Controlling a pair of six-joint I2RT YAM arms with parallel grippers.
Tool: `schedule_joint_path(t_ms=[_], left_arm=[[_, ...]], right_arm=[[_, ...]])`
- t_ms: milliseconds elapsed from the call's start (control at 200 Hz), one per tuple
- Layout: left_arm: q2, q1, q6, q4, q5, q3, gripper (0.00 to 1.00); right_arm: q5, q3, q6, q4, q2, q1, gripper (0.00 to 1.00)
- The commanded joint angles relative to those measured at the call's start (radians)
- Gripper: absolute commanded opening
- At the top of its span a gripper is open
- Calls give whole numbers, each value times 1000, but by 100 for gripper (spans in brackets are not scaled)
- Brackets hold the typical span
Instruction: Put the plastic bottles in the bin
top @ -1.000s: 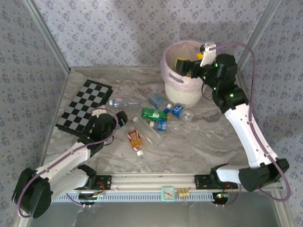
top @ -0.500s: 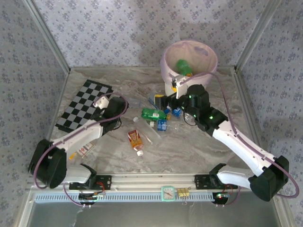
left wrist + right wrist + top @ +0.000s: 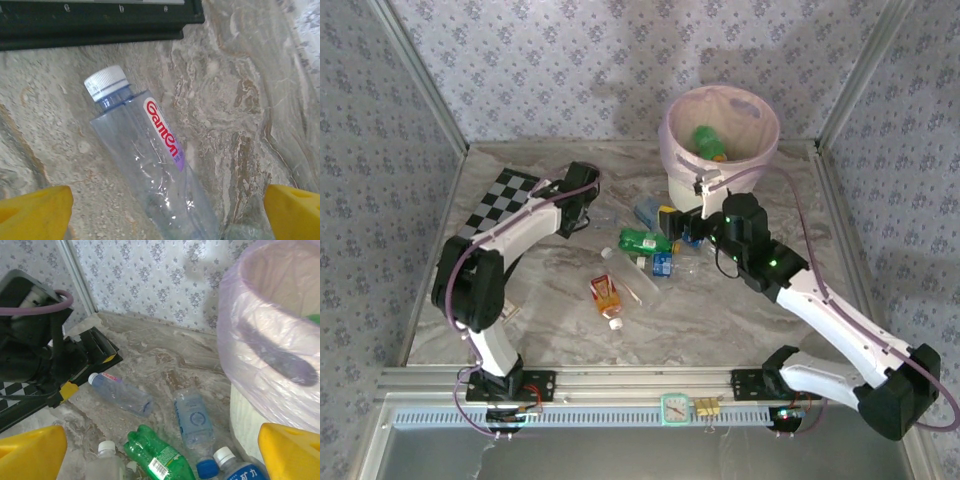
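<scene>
A clear plastic bottle point(image 3: 150, 155) with a white cap and a red-lettered label lies on the marble table. My left gripper point(image 3: 165, 215) stands open over it, one yellow fingertip on either side, neither touching it. From above, this bottle point(image 3: 600, 216) is just beside the left gripper point(image 3: 582, 205). My right gripper point(image 3: 672, 222) hangs open above a cluster: a green bottle point(image 3: 157, 455), a flattened blue-labelled bottle point(image 3: 192, 417) and a white-capped one point(image 3: 235, 467). The white bin point(image 3: 720, 160) with its pink bag holds a green bottle point(image 3: 708, 140). An orange-red bottle point(image 3: 607, 295) lies nearer the front.
The black-and-white checkered board point(image 3: 505, 195) lies at the back left, its dark edge point(image 3: 100, 22) just beyond the clear bottle's cap. The bin's wall point(image 3: 270, 345) stands close on the right gripper's right. Patterned walls close in the back and both sides.
The left arm shifted back and turned to the clear bottle by the board. The right arm came down from the bin to the bottle cluster; a green bottle now lies in the bin.
</scene>
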Motion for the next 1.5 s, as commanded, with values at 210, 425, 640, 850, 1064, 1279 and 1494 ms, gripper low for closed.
schedule_joint_path(t_ms=[210, 425, 640, 850, 1064, 1279, 1494], left_arm=[[181, 63, -240, -163, 238, 133, 95], [282, 85, -237, -172, 333, 191, 93], [307, 87, -234, -165, 326, 180, 86], [310, 88, -236, -131, 343, 147, 70], [273, 89, -198, -83, 337, 113, 61], [160, 88, -95, 29, 319, 31, 56], [-25, 81, 31, 194, 289, -119, 55]], right_arm=[[75, -60, -24, -40, -106, -20, 100], [77, -76, -17, -55, -118, -39, 100], [74, -87, -15, -57, -128, -51, 100], [68, -89, -11, -70, -132, -55, 100], [45, -98, 23, -60, -126, -59, 100], [-15, -103, 72, -9, -96, -60, 100], [-93, -101, 138, 65, -1, -60, 100]])
